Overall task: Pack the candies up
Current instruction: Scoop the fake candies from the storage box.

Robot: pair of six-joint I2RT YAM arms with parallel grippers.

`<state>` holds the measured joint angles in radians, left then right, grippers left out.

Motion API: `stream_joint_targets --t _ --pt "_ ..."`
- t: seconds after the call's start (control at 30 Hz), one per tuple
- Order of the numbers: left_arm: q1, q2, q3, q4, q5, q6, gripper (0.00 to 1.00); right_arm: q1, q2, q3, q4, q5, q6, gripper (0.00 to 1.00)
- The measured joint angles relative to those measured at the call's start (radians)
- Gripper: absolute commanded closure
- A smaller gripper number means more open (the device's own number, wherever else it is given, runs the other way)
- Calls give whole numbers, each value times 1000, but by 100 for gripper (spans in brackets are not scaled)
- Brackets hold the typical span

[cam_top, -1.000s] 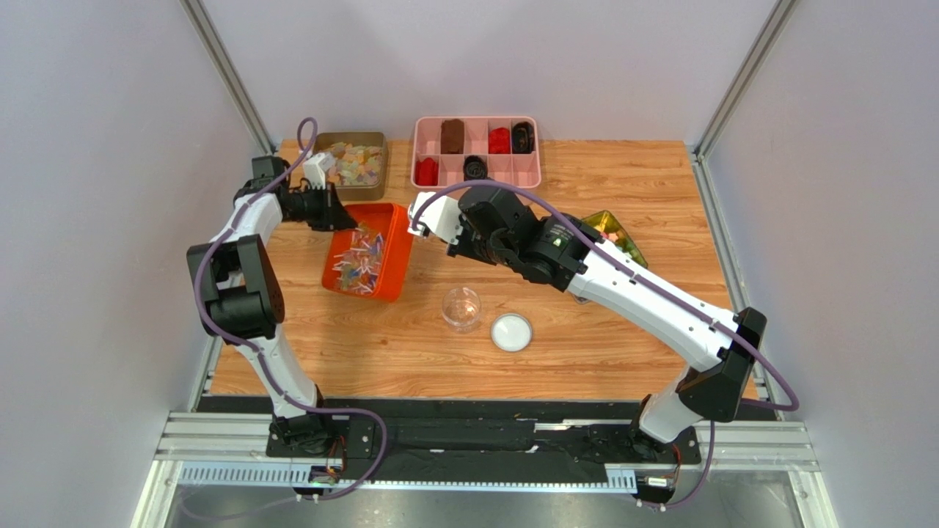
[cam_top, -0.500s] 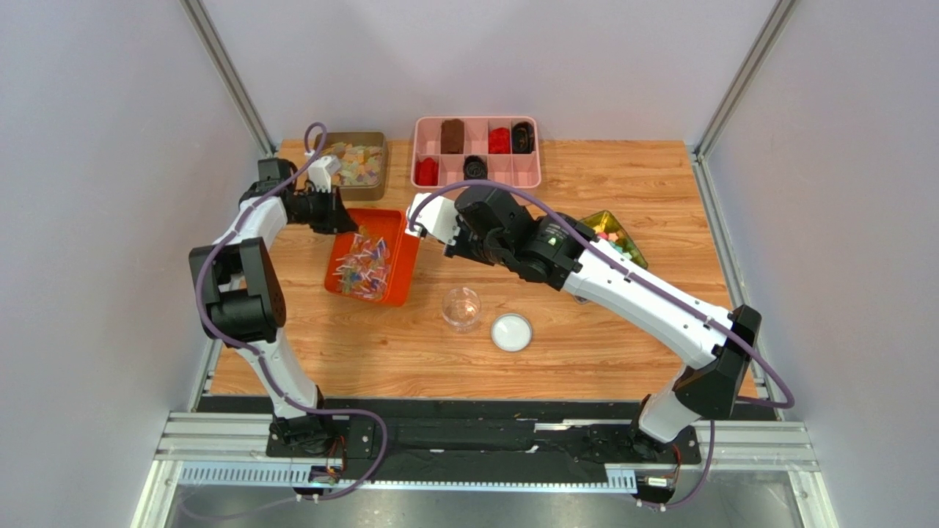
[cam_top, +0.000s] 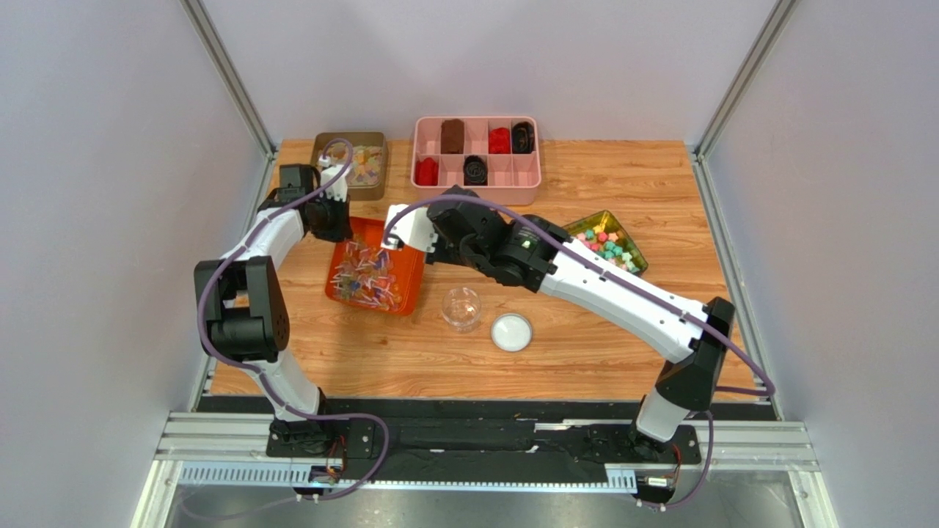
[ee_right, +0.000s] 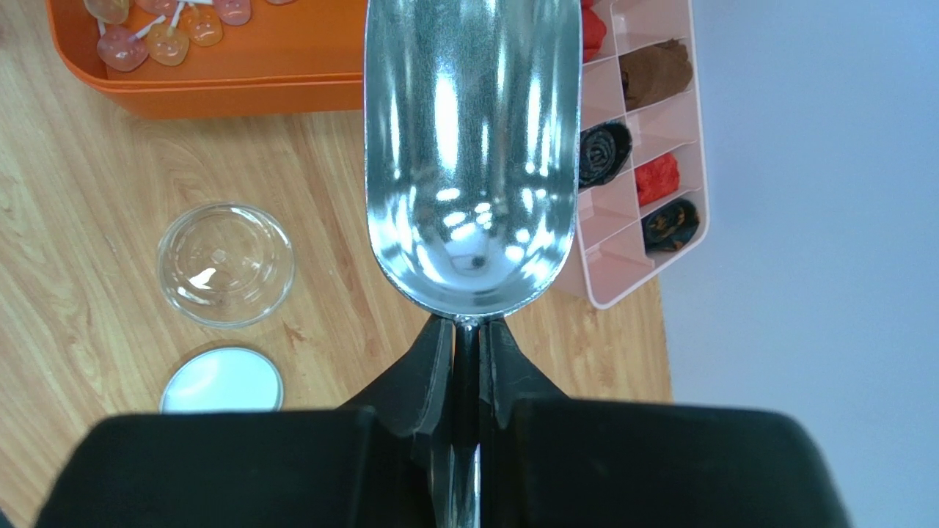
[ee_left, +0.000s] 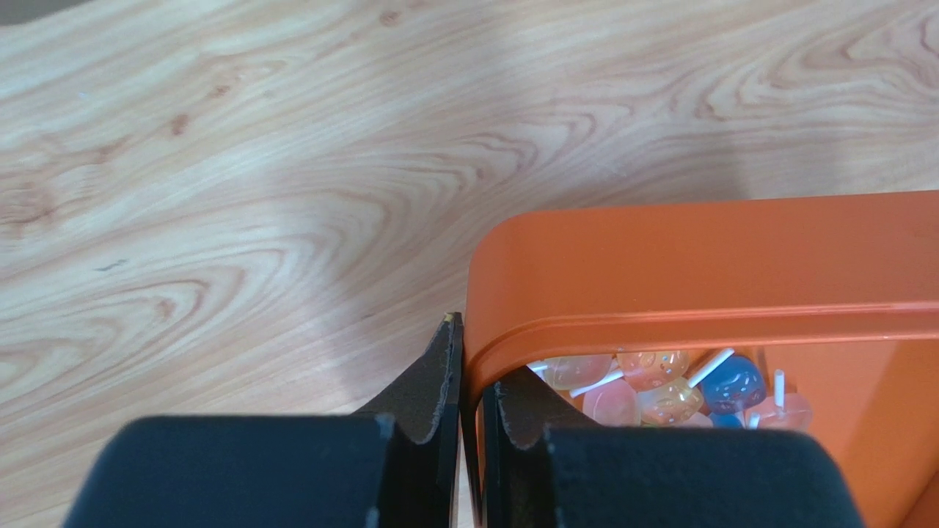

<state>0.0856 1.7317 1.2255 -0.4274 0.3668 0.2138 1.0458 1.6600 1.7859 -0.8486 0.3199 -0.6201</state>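
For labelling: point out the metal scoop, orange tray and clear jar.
Shiny metal scoop (ee_right: pixel 474 143): right wrist view, bowl's inside.
Orange plastic tray (ee_left: pixel 705 264): left wrist view, its rim.
Clear round jar (ee_right: pixel 225 264): right wrist view, its bottom.

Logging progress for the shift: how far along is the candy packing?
Done: the jar stands open, its lid beside it. In hand: the left gripper clamps the rim of the orange tray; the right gripper holds an empty scoop. Left: the candies lie in the tray, jar empty: scooping, filling, closing.
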Motion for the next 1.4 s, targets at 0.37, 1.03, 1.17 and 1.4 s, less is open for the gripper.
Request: stream_joint_targets --t 0.37,1.03,1.17,1.4 --pt "7 0 2 8 -45 -29 100 80 274 116 -45 233 -215 100" --pt "-31 -39 -35 29 -204 -56 100 124 600 383 -75 418 -597 100" --pt "-33 -62 -36 30 -204 -56 100 124 638 389 -76 431 -637 100" --pt "-35 -69 -50 45 -201 -56 100 123 697 444 -73 469 -697 100"
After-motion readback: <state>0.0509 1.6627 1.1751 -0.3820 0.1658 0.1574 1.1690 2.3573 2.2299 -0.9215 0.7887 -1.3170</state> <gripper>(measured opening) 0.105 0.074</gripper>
